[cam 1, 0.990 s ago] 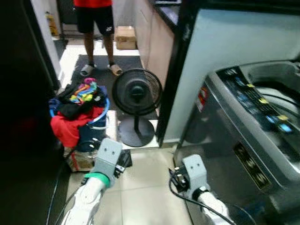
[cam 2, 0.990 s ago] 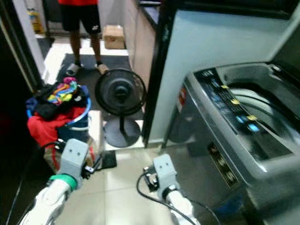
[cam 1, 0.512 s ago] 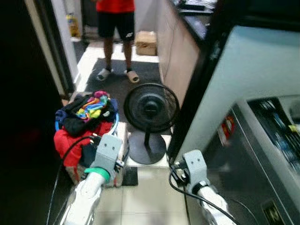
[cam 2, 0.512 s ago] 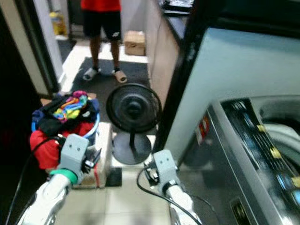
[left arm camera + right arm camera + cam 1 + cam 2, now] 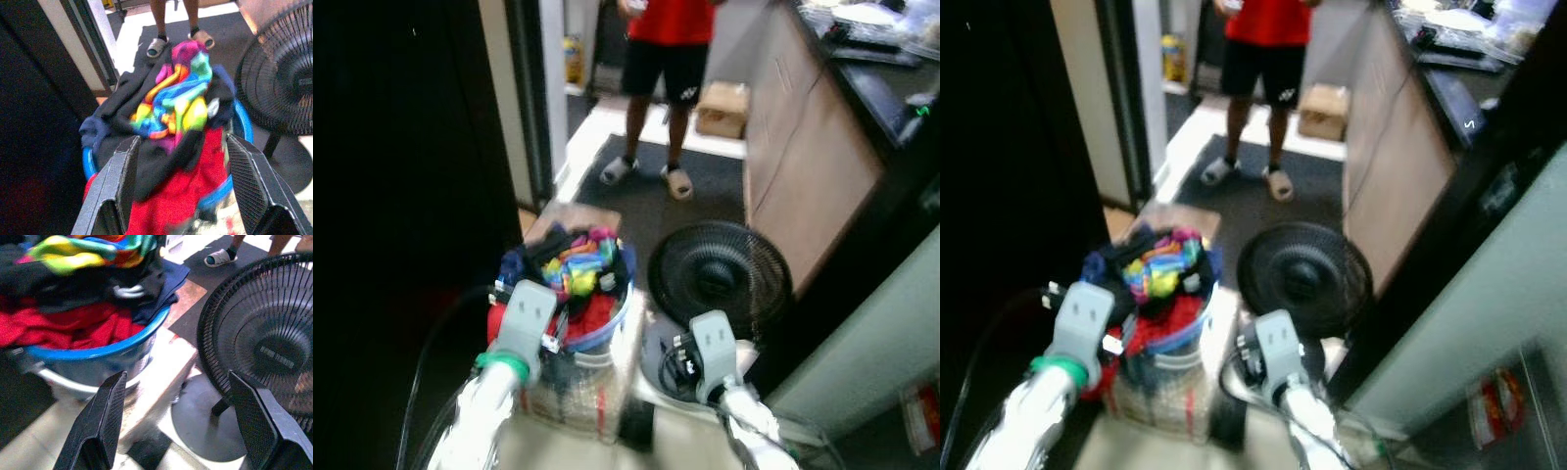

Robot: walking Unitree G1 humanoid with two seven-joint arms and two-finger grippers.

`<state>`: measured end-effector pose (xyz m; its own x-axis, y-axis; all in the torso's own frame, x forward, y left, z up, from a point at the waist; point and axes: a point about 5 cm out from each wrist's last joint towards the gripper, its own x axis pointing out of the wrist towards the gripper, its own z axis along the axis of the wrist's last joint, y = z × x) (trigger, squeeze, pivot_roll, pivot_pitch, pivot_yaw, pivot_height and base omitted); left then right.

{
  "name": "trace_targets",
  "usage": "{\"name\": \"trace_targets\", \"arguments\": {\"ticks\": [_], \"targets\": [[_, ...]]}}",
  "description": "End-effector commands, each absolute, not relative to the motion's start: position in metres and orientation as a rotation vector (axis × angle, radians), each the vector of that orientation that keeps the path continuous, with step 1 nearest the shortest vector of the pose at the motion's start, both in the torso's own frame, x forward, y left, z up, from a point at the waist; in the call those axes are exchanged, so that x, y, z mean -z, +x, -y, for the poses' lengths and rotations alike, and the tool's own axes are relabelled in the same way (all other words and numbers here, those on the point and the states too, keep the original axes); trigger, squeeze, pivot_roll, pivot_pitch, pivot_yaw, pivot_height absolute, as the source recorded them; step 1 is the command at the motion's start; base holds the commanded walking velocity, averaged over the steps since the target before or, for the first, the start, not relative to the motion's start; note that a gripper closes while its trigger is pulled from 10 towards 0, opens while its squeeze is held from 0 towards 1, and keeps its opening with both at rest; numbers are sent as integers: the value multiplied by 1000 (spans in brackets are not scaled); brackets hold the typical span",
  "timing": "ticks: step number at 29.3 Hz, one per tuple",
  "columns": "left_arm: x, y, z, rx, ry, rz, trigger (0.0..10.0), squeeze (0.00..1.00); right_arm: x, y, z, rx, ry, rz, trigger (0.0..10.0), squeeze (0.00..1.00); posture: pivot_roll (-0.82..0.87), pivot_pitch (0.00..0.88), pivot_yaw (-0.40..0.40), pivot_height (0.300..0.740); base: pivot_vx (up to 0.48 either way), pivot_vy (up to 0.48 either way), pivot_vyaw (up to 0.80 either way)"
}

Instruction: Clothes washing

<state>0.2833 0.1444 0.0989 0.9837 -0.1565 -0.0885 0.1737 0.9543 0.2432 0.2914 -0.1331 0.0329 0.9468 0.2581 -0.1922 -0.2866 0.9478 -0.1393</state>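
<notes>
Spread wide, the left gripper's jaws face a blue plastic laundry basket heaped with bright clothes.
Left gripper hovers just short of the heap; right gripper at 3 o'clock, facing a black pedestal fan.

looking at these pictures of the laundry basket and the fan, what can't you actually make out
- Blue-rimmed laundry basket: its inside is buried under the heaped clothes, wrist views.
- Black pedestal fan: cut off by the right wrist view's edge.
- Person in red top: cut off above the chest, eye views.
- Cardboard box: too blurred for any print.
- Left gripper and right gripper: both open, touching nothing.
</notes>
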Motion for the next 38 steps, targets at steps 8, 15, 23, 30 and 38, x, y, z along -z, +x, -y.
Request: {"name": "trace_targets", "arguments": {"ticks": [8, 15, 23, 30, 38], "targets": [[-90, 281, -149, 154, 266, -101, 10000, 0, -27, 289, 134, -283, -176, -185, 10000, 0, 146, 0, -31, 740, 464, 0, 0], [-86, 281, -151, 136, 262, -122, 10000, 0, -25, 287, 132, -293, -178, -190, 10000, 0, 145, 0, -30, 740, 114, 0, 0], [-15, 254, -164, 148, 215, -429, 10000, 0, 9, 268, 144, -220, -119, -369, 10000, 0, 143, 0, -36, 740, 0, 0, 0], [7, 243, -165, 145, 215, -516, 10000, 0, 17, 263, 151, -170, -107, -416, 10000, 0, 140, 0, -39, 740, 0, 0, 0], [1, 252, -148, 224, 273, -429, 10000, 0, 6, 270, 142, -209, -138, -330, 10000, 0, 122, 0, -41, 740, 0, 0, 0]]}}
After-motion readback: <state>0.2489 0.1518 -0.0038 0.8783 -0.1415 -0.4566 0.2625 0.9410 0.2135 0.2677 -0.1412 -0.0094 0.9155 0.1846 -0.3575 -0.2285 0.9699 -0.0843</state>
